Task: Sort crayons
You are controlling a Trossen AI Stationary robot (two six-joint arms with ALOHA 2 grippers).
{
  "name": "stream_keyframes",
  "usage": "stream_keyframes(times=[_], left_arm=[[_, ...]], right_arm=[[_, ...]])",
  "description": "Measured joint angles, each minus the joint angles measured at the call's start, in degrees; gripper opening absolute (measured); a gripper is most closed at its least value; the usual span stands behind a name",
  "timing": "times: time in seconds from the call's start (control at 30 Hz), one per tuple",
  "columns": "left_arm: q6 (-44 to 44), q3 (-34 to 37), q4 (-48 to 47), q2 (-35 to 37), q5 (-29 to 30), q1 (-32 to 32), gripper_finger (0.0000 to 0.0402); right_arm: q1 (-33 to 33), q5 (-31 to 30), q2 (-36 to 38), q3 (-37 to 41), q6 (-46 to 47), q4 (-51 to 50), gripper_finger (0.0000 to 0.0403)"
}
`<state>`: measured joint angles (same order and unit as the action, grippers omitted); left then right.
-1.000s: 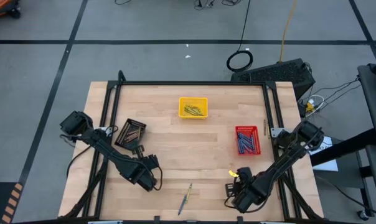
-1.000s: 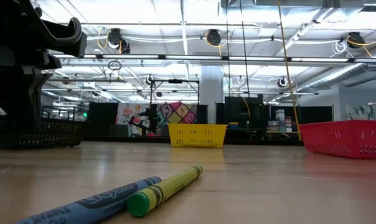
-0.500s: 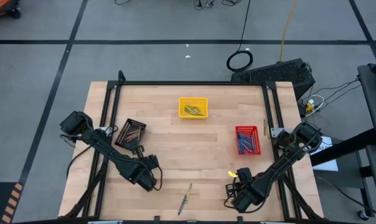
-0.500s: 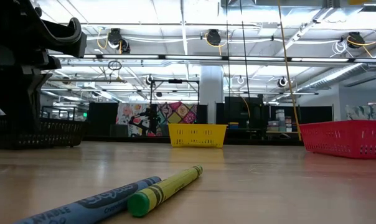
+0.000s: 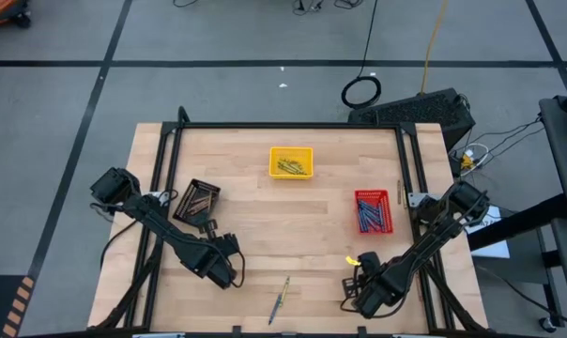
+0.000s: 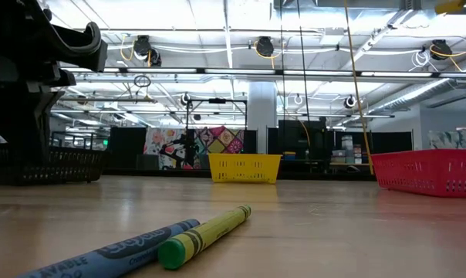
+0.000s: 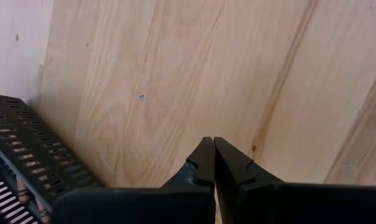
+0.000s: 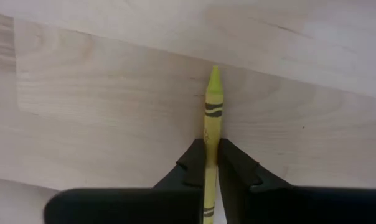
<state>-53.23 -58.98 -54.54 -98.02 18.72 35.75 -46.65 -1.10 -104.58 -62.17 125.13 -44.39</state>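
With its jaws pinching a yellow crayon (image 8: 211,118) at mid-length, the right gripper (image 8: 211,163) sits low at the table's (image 5: 246,216) 5 o'clock corner; grasp step looks done. Next: lift and carry toward 12 o'clock to the yellow tray (image 5: 291,161), w/ the red tray (image 5: 372,210) near the path. Left gripper (image 7: 213,158), jaws pressed together and empty, waits at approx. 7 o'clock beside the black tray (image 5: 197,199). Two crayons (image 5: 281,299) lie loose at 6 o'clock.
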Motion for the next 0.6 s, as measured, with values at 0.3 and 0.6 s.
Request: stream_keyframes(times=[0.3,0.6], left_arm=[[-0.02,0.00,0.00,0.00,0.00,0.00,0.0000],[-0.06,0.00,0.00,0.00,0.00,0.00,0.0000]], right_arm=[[0.02,-0.23,-0.14,0.09,-3.19,-2.22,0.0003],[-0.06,-2.94,2.53,0.19,-5.40,-1.92,0.0001]])
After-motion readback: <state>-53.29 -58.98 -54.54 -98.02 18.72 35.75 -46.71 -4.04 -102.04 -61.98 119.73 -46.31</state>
